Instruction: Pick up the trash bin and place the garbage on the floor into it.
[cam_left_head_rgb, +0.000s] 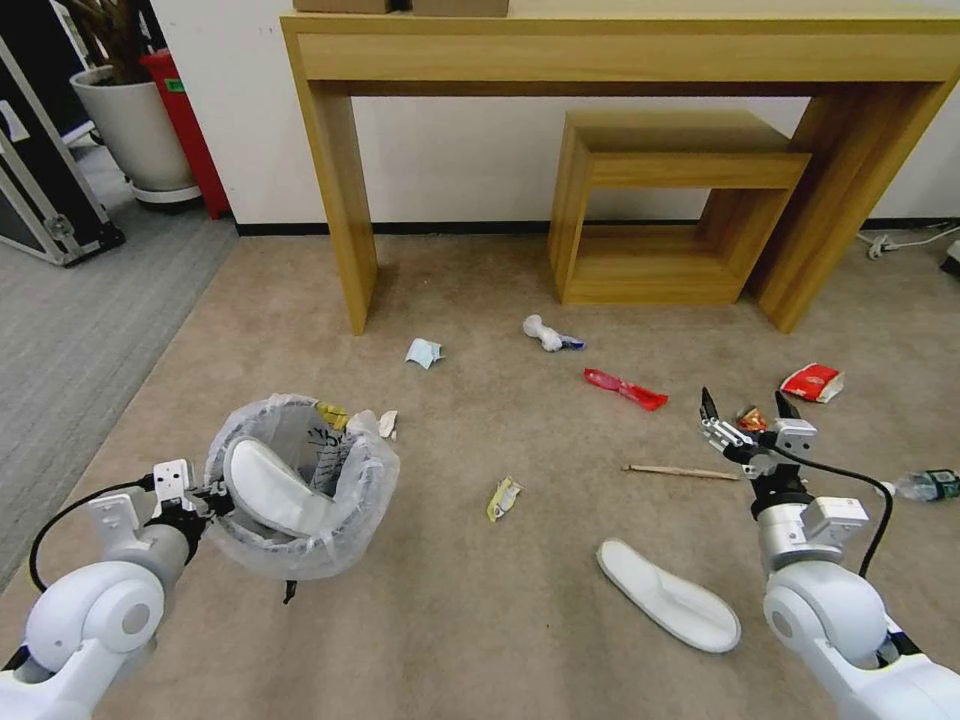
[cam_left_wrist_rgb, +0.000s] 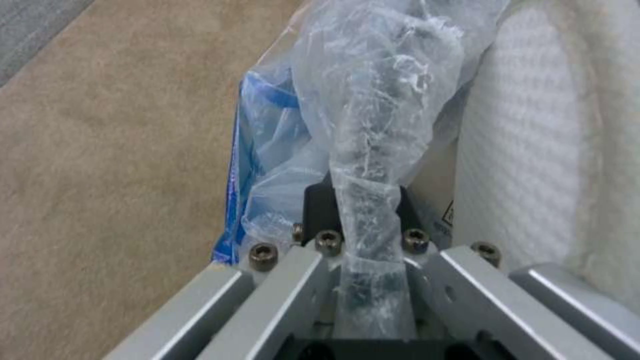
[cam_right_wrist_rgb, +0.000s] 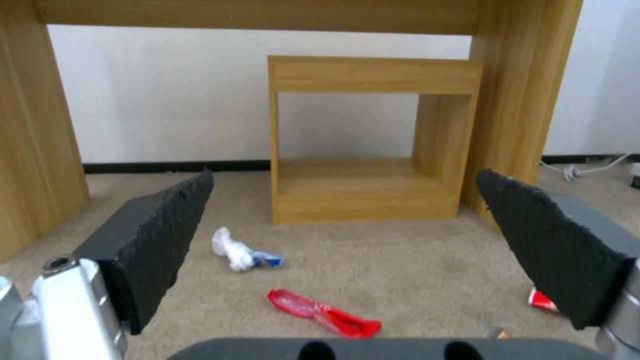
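Observation:
My left gripper (cam_left_head_rgb: 212, 496) is shut on the rim of the trash bin (cam_left_head_rgb: 330, 540), held tilted above the carpet. In the left wrist view the gripper (cam_left_wrist_rgb: 363, 210) pinches the crinkly bag (cam_left_wrist_rgb: 373, 100). One white slipper (cam_left_head_rgb: 268, 489) lies inside the bin. My right gripper (cam_left_head_rgb: 745, 404) hangs open over the floor, empty, just past the wooden stick (cam_left_head_rgb: 680, 470). Beyond it lie a red wrapper (cam_right_wrist_rgb: 323, 312), crumpled paper (cam_right_wrist_rgb: 233, 247) and a red-white packet (cam_left_head_rgb: 812, 381). A second slipper (cam_left_head_rgb: 668, 595) lies near my right arm. A clear bottle (cam_left_head_rgb: 925, 485) rests at the far right.
A tall wooden table (cam_left_head_rgb: 340, 190) stands against the wall, with a wooden cube shelf (cam_left_head_rgb: 660, 200) under it. A pale blue scrap (cam_left_head_rgb: 423, 351) and a yellow wrapper (cam_left_head_rgb: 503, 497) lie mid-floor. A potted plant (cam_left_head_rgb: 130, 110) and black case (cam_left_head_rgb: 40, 190) stand far left.

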